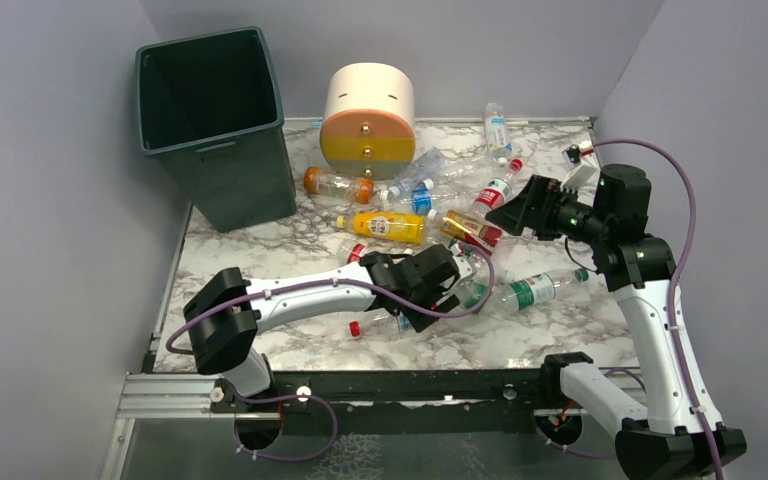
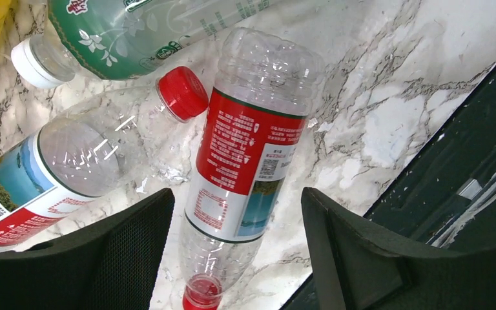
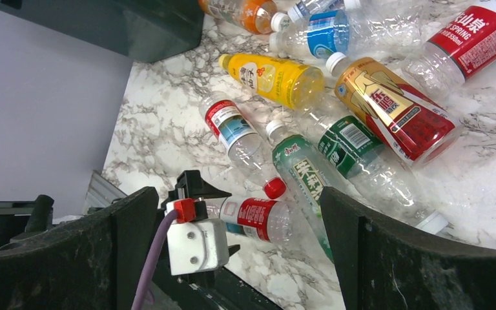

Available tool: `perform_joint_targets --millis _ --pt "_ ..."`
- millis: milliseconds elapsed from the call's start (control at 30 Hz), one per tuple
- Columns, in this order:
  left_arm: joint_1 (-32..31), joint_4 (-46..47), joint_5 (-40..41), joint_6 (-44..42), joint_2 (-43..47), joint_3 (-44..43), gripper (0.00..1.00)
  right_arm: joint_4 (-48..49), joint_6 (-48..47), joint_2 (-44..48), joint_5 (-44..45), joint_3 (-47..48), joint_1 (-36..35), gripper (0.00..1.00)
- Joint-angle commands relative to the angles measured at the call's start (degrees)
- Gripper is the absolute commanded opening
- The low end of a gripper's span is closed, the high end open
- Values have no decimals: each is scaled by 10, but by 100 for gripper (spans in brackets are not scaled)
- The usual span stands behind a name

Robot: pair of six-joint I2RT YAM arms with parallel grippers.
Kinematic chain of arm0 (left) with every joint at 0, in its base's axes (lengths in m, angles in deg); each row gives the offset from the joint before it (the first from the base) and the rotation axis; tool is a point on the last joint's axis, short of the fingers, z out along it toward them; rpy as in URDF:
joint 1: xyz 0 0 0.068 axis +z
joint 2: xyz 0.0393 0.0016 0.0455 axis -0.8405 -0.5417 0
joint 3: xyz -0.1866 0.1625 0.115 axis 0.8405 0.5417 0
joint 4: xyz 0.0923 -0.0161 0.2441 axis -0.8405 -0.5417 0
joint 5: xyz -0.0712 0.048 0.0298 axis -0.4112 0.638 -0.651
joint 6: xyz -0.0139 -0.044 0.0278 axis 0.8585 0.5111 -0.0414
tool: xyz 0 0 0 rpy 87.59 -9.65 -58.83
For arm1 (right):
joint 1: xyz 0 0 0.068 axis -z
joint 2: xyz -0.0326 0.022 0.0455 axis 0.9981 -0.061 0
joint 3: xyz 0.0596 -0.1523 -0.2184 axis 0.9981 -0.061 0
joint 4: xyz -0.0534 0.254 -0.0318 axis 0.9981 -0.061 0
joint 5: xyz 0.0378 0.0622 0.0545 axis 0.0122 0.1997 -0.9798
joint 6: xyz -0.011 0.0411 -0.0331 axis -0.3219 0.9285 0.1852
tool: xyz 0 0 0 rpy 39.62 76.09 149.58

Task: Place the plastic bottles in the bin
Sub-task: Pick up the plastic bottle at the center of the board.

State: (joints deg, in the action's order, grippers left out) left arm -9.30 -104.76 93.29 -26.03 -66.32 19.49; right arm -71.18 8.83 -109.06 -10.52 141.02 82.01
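A clear plastic bottle with a red label and red cap (image 2: 252, 142) lies on the marble table near its front edge. My left gripper (image 2: 236, 200) straddles it, one finger on each side, with a small gap showing on both sides. From above, that gripper (image 1: 438, 295) covers most of this bottle (image 1: 380, 323). Several more bottles lie beyond, among them a yellow one (image 1: 390, 226), an orange one (image 1: 335, 184) and a green-labelled one (image 1: 535, 290). My right gripper (image 1: 520, 205) hangs open over the heap at the right, holding nothing. The dark bin (image 1: 215, 120) stands at the back left.
A round cream, orange and yellow drawer unit (image 1: 367, 115) stands at the back centre. Another clear red-capped bottle (image 2: 77, 168) and a green-labelled bottle (image 2: 148, 32) lie close beside the left gripper. The table's dark front rail (image 2: 465, 161) runs just in front of it.
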Motion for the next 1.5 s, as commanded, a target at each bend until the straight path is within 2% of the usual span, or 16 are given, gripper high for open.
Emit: perform_joint_targets --millis 0,233,667,1400,1467 --pt "1 -6 10 2 0 -1 79 19 4 8 -17 1 2 99" --pt "16 18 39 -6 -2 38 87 17 3 16 -19 -6 2 99" --pt "23 28 -28 4 -4 68 87 20 6 21 -24 -18 2 99" --pt "24 55 -42 18 -21 94 88 31 10 17 -29 -29 2 99" --pt "24 56 -39 19 -20 94 85 32 9 17 -29 -30 2 99"
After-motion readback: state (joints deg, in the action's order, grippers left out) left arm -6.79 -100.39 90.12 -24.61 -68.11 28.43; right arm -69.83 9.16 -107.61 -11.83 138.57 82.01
